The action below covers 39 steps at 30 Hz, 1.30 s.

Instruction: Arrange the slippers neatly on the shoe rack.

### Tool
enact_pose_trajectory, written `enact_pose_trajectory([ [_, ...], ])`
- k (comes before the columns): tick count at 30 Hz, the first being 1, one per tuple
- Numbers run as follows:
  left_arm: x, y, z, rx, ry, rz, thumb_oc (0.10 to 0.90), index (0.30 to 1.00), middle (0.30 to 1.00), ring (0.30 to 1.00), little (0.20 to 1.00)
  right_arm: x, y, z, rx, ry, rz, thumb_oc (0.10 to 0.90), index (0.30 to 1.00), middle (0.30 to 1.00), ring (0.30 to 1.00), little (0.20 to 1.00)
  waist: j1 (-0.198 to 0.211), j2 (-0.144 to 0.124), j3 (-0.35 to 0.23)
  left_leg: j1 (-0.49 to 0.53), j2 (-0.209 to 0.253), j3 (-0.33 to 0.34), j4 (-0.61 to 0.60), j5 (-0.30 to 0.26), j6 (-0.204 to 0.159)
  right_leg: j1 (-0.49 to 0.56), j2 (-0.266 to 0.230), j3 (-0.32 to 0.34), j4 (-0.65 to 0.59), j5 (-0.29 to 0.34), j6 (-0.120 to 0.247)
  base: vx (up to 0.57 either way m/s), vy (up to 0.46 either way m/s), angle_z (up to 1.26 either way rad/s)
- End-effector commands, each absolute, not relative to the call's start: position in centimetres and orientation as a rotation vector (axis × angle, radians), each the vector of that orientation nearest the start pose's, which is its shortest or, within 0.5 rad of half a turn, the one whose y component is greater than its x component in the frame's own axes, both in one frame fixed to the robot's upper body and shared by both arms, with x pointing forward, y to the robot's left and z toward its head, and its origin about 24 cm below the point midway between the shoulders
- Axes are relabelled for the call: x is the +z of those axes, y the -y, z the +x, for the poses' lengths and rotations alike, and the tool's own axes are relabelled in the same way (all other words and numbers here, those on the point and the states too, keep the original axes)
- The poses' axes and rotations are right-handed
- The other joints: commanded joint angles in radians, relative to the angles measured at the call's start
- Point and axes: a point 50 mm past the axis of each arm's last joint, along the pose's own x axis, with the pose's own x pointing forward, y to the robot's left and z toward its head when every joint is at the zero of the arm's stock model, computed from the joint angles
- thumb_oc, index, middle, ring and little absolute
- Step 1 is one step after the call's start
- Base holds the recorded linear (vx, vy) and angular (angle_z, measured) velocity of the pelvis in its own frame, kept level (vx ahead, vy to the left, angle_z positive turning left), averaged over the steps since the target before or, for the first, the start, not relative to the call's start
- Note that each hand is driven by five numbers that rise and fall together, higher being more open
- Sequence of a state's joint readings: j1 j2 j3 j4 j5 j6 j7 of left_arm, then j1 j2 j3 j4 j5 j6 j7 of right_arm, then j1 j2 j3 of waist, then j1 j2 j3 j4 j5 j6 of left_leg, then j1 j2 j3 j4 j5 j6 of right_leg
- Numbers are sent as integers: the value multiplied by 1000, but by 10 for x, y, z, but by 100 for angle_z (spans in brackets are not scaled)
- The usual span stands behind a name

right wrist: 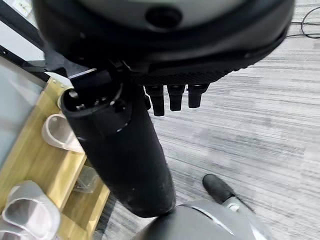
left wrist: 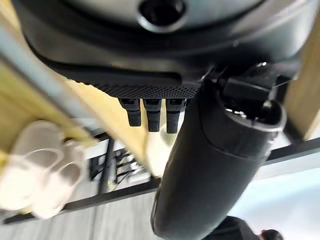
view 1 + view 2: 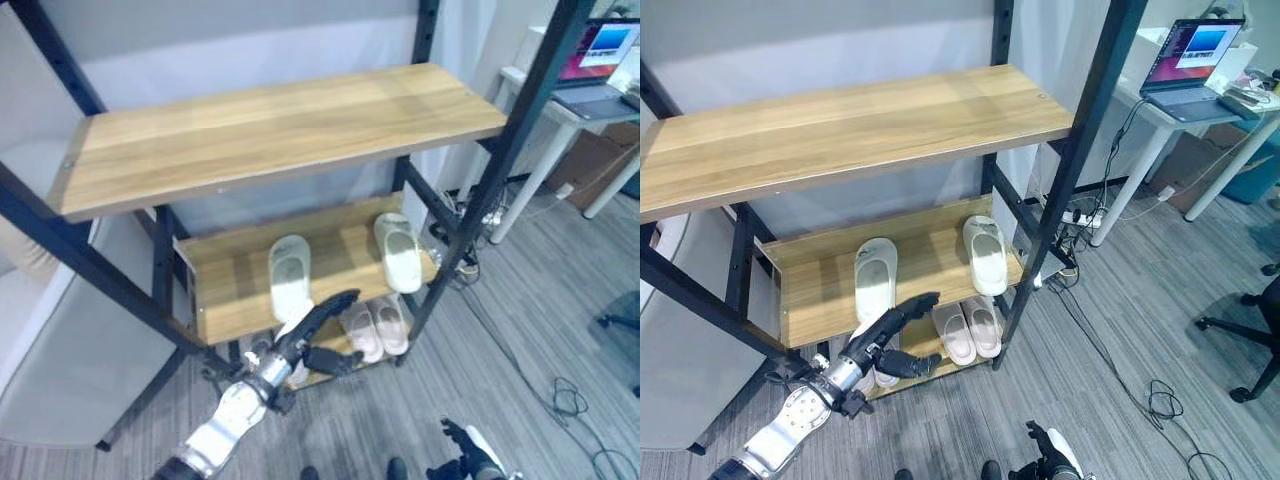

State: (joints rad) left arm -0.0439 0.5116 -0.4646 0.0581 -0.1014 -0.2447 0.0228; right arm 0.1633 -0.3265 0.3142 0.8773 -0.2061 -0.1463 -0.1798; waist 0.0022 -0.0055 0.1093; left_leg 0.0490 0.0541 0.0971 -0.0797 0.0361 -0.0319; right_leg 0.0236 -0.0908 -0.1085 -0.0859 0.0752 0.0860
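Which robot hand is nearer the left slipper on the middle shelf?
Left. The left hand reaches just below that slipper, fingers straight; the right hand hangs low, well away over the floor.

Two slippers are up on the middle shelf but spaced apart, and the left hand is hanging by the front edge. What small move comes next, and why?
Probably ease the left hand forward to the left slipper and nudge it toward the right slipper. The hand is open and holds nothing, reaching just below the middle shelf edge near that slipper, and bare shelf separates the two.

Two white slippers [image 3: 290, 275] apart on shoe rack [image 3: 250, 135] middle shelf; pinkish pair [image 3: 376, 326] below
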Motion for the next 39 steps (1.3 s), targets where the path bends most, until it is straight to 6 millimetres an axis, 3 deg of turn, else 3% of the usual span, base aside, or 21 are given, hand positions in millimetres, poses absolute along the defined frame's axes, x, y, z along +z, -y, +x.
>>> enact_pose_trajectory([
  [1,105,-135,252,-402,461,321,800,900,900,900,900,-136,233,95,149,-856,-684,800,900,900,900,900,6,-23,-87,-23,-25,-63,15,-63,14,-77,-23,33,102,-63,38,56,-140,8],
  [6,122,-147,255,-321,535,357,800,900,900,900,900,-137,235,91,132,-871,-672,800,900,900,900,900,2,-6,-96,-26,-12,-70,-8,-38,-3,-55,-7,12,71,-73,25,32,-97,10],
  [10,138,-162,267,-176,665,739,800,900,900,900,900,-136,234,93,118,-861,-651,800,900,900,900,900,-4,10,-96,-43,-9,-73,-8,-26,-16,-52,-1,4,55,-73,21,18,-72,3],
  [11,137,-161,268,-174,668,742,800,900,900,900,900,-136,234,93,118,-860,-650,800,900,900,900,900,-4,9,-95,-44,-9,-74,-8,-26,-16,-52,-1,4,55,-73,21,-17,-63,3],
  [12,142,-168,279,-69,727,948,800,900,900,900,900,-136,234,95,119,-853,-661,800,900,900,900,900,-11,22,-92,-62,-9,-75,-8,-16,-23,-56,-1,-2,51,-74,20,-21,-38,4],
  [16,143,-174,291,16,743,1092,800,900,900,900,900,-135,237,92,117,-849,-677,800,900,900,900,900,-22,35,-93,-71,-9,-73,-8,-13,-29,-60,-1,-6,53,-75,17,-3,-17,5],
  [30,143,-196,318,220,643,1188,800,900,900,900,900,-128,251,90,71,-841,-708,800,900,900,900,900,-67,68,-86,-107,-13,-40,-8,-14,-34,-90,-7,9,12,-40,28,8,5,-5],
  [39,156,-214,335,341,604,1279,800,900,900,900,900,-126,257,89,49,-838,-729,800,900,900,900,900,-76,64,-67,-164,-6,-22,-8,-12,-35,-153,-1,32,5,-21,32,-2,8,-10],
])
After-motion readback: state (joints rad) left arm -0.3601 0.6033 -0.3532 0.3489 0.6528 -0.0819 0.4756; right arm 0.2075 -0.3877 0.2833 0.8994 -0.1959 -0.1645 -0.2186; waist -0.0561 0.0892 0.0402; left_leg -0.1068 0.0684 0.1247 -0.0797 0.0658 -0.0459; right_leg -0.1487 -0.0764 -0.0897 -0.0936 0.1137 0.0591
